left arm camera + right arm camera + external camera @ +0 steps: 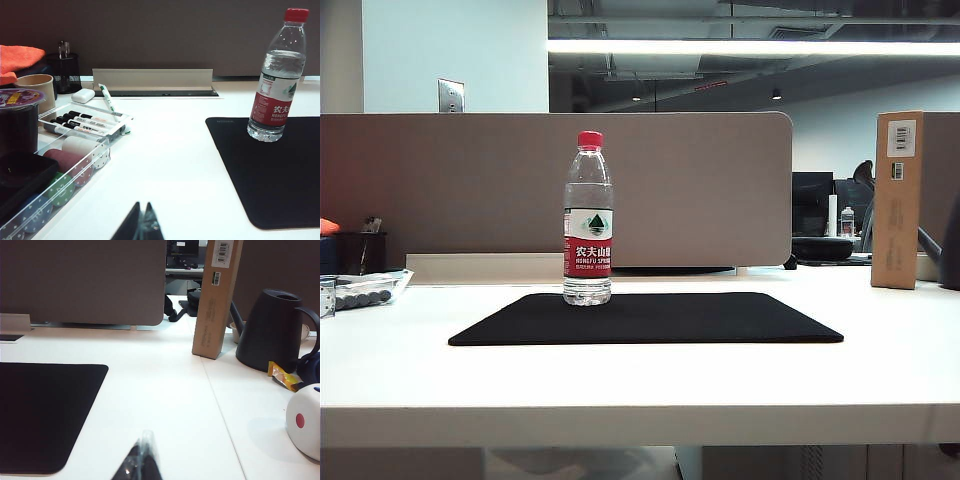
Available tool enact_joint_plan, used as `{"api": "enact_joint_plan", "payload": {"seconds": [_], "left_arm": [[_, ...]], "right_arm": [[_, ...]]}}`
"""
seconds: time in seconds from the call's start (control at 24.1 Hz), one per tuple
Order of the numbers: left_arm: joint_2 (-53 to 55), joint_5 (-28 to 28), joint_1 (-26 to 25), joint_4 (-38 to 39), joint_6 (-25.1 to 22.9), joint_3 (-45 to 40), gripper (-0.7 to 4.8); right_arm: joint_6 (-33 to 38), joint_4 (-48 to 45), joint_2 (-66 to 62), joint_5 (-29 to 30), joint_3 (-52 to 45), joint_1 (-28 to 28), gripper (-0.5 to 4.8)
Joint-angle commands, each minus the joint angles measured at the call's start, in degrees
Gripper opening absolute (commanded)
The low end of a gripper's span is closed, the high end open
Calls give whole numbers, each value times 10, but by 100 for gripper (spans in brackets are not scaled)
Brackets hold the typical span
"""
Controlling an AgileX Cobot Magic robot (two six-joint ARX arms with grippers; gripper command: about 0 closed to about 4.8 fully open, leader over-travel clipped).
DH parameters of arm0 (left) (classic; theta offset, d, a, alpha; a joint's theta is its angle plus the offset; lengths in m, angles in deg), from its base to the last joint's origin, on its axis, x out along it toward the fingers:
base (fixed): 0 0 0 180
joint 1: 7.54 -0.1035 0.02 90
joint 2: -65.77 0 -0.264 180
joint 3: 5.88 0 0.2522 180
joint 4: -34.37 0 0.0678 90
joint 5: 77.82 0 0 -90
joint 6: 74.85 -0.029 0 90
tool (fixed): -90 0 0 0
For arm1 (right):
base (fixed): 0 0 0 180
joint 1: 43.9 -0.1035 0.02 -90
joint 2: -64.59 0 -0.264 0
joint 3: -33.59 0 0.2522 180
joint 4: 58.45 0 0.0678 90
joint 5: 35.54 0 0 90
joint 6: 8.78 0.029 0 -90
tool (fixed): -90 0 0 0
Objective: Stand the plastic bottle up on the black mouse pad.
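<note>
The plastic bottle with its red cap stands upright on the black mouse pad, near the pad's far left corner. The left wrist view also shows the bottle upright on the pad. My left gripper is shut with nothing in it, over the white table and well short of the bottle. My right gripper is shut and empty too, over bare table beside the pad. Neither gripper appears in the exterior view.
A clear tray of poker chips and markers, a cup and a mesh pen holder sit left of the pad. On the right stand a cardboard box, a black kettle and a white round object.
</note>
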Motion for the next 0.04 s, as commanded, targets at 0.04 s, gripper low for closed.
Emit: {"api": "enact_joint_plan", "payload": {"seconds": [0.04], "left_arm": [[0, -2, 0, -7, 0, 3, 1]], "right_arm": [[-2, -5, -1, -2, -3, -1, -5]]}}
